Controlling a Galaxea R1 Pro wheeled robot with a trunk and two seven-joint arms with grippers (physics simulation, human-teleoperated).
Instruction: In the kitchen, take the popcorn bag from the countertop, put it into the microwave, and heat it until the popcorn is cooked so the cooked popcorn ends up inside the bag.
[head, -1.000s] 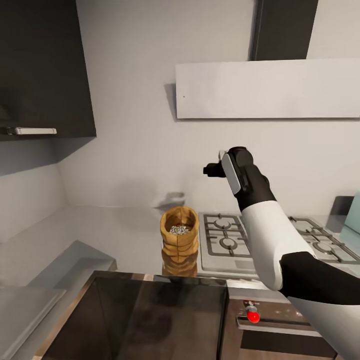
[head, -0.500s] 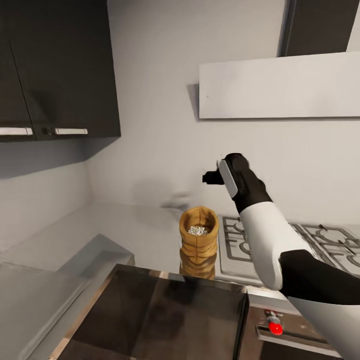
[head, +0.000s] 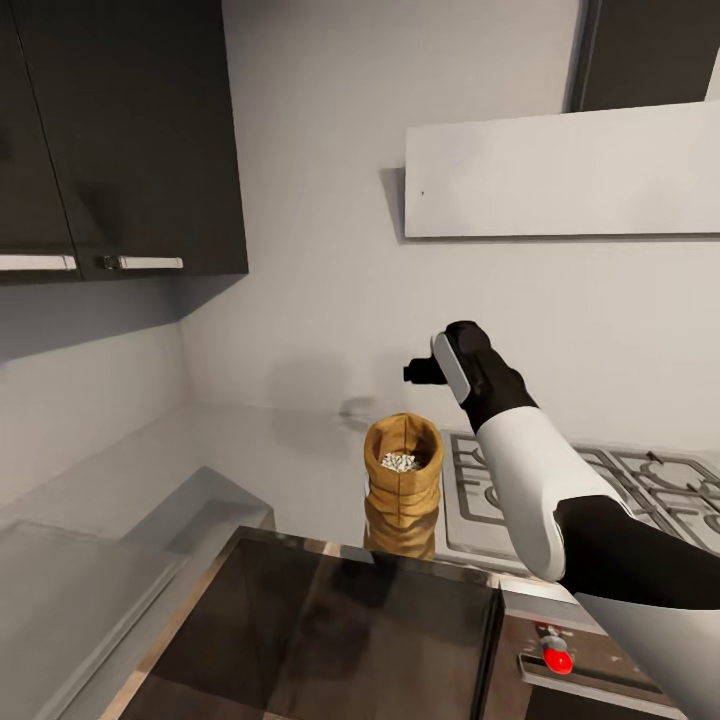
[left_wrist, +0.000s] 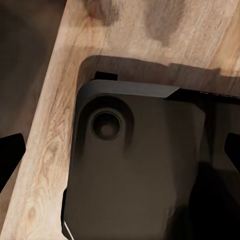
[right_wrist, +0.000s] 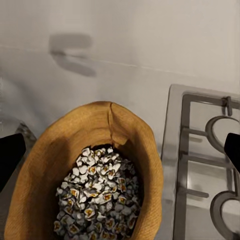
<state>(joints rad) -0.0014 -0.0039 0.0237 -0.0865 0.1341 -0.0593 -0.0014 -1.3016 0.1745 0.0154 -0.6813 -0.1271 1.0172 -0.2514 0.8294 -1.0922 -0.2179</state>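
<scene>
The popcorn bag, a tan-brown sack with a rolled rim, stands upright on the grey countertop beside the gas hob. Whitish popcorn fills its open mouth. My right gripper hangs in the air just above and slightly behind the bag, apart from it. In the right wrist view the bag and popcorn lie between the open gripper's spread fingertips. The left gripper is open over the wood floor and my dark base. The microwave is out of view.
A white extractor hood hangs above the hob. Dark wall cabinets are at the upper left. A dark glossy cabinet front lies below the counter edge, with a red oven knob to its right. A grey stepped ledge is at the left.
The head camera has panned left, shifting the whole scene rightward. My right gripper has come lower and now sits nearly over the bag. The bag itself has stayed put.
</scene>
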